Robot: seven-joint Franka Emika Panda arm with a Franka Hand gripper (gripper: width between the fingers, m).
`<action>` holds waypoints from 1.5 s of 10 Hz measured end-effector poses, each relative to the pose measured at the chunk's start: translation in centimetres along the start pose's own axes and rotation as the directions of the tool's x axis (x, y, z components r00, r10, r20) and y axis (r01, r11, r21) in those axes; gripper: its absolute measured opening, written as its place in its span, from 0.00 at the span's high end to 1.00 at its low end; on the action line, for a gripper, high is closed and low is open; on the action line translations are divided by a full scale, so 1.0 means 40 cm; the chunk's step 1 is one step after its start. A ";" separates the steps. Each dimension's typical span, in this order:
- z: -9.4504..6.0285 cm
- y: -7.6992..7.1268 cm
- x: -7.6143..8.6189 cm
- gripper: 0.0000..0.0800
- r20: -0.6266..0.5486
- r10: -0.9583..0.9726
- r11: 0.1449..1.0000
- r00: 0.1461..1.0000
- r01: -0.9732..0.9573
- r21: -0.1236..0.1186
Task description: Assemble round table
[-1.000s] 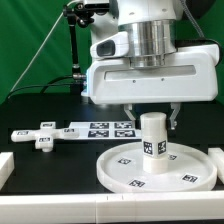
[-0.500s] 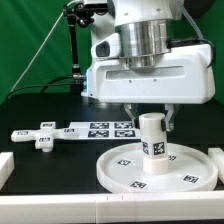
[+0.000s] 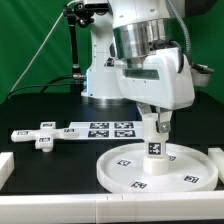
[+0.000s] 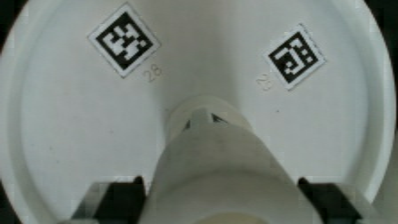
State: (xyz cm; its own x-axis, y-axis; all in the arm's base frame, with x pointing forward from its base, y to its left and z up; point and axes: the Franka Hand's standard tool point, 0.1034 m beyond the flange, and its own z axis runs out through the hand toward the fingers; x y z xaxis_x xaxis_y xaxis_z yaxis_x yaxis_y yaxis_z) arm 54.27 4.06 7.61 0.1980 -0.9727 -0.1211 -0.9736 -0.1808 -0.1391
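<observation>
The counter [image 3: 60, 160] is a black surface, and on it, toward the exterior view's right, lies the large white round disc [image 3: 168, 167], flat with its tagged face up. Behind the disc the marker board [image 3: 100, 128] lies flat, and the small cross-bar foot [image 3: 38, 134] rests just beside that board's end at the exterior view's left. A white corner bracket [image 3: 4, 165] sits at the left edge of the view and another bracket [image 3: 217, 156] at the right edge, close to the disc's rim.

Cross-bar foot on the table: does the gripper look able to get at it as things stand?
Probably, but not right away. The cross-bar foot lies uncovered, nothing over it, yet the gripper is closed around the leg standing on the round disc and would have to let go first.
</observation>
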 end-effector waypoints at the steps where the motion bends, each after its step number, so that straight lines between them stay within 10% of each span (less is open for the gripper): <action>1: 0.000 -0.001 -0.004 0.49 0.006 0.111 0.994 0.994 -0.111 0.001; 5: 0.002 -0.001 -0.006 0.49 0.023 0.185 0.983 0.982 -0.185 -0.006; 6: 0.002 -0.001 -0.006 0.28 0.023 0.175 0.985 0.984 -0.175 -0.006; 12: 0.001 -0.003 -0.001 0.19 0.022 -0.283 0.959 0.959 0.283 0.005; 15: -0.003 -0.023 -0.005 0.19 0.035 -0.625 0.780 0.780 0.625 -0.018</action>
State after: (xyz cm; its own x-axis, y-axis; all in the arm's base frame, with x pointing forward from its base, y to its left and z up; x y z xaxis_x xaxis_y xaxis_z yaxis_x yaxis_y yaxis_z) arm 55.10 4.42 7.88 0.7665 -0.6409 -0.0421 -0.6379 -0.7519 -0.1667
